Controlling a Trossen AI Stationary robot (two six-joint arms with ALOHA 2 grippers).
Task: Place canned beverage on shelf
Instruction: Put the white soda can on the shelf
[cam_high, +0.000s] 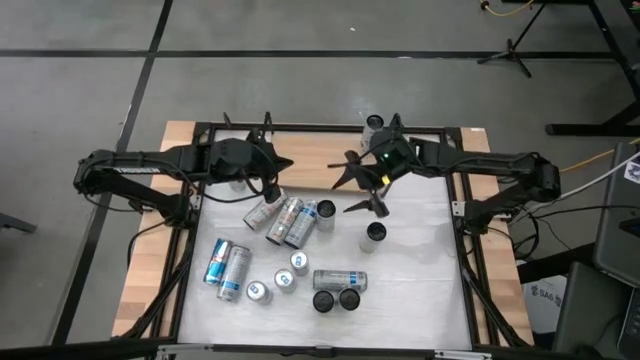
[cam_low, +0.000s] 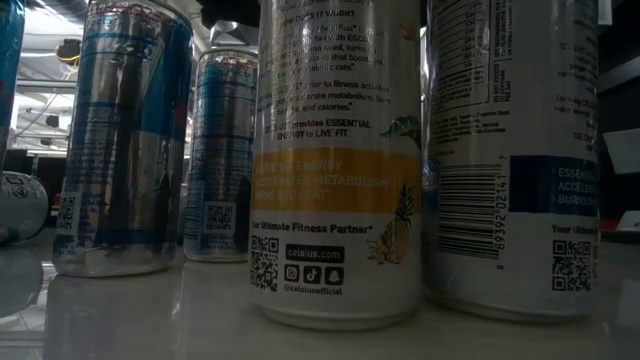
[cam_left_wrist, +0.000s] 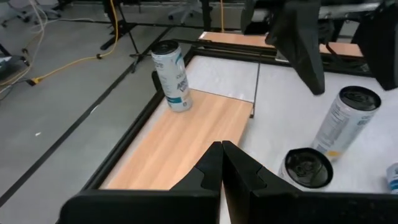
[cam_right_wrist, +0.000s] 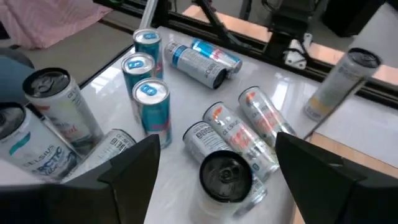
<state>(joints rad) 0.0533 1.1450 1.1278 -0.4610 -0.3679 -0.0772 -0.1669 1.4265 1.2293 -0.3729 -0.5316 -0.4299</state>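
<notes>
- Left gripper (cam_left_wrist: 221, 163) sits pinched tight, fingers pressed together, nothing between them, poised over the near end of the light-brown wooden shelf board in its thin black rod frame (cam_left_wrist: 186, 134).
- One white-and-teal slim can (cam_left_wrist: 171, 74) stands upright on that board's far end, close to the frame's edge.
- Right gripper (cam_right_wrist: 214, 165) hangs spread wide and empty above a black-topped silver can (cam_right_wrist: 226, 174) on the white tabletop (cam_high: 420, 290).
- Around it: three blue-lidded upright cans (cam_right_wrist: 144, 78), several silver cans lying flat (cam_right_wrist: 249, 127).
- From above, the cans cluster mid-table between both arms.
</notes>
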